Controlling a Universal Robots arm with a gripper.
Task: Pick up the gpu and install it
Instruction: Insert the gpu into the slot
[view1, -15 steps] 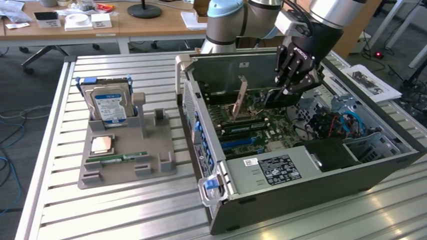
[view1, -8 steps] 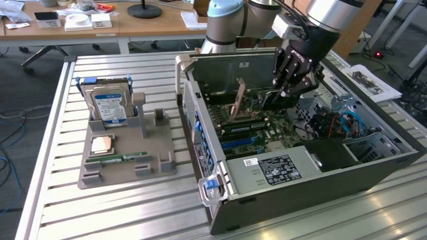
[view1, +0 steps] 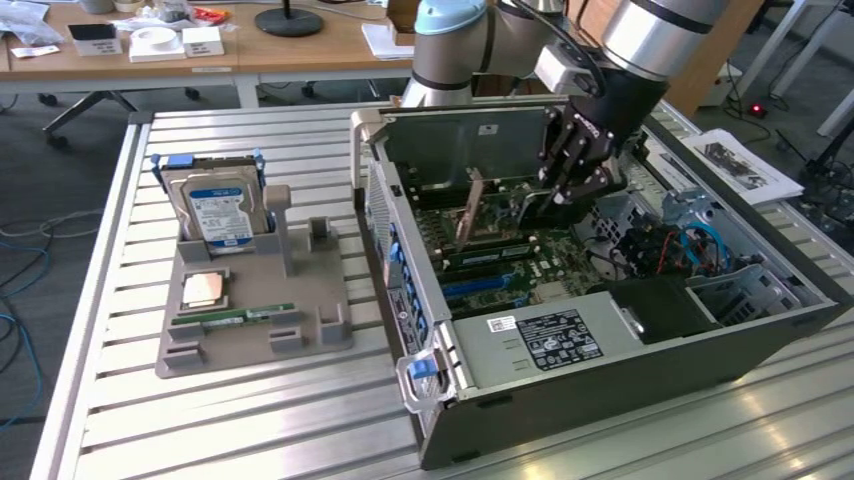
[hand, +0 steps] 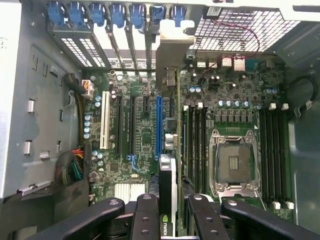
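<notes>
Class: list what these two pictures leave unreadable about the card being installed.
- Wrist view: the gpu is edge-on, so its faces are hidden; the pincer covers its gripped end.
- Exterior view: the pincer hides only the card's gripped end; whether it touches the motherboard cannot be told.

Slatted worktop (view1: 267, 430). Toward the exterior view's left, a grey holder (view1: 254, 350) sits on it: hard drive (view1: 218, 212) upright, chip (view1: 203, 290) flat, memory stick (view1: 234, 316) lying nearer the camera. Just beside it, open case (view1: 601, 385). Inside: motherboard (hand: 142, 135), empty socket (hand: 234, 162), blue slot (hand: 158, 125).
</notes>
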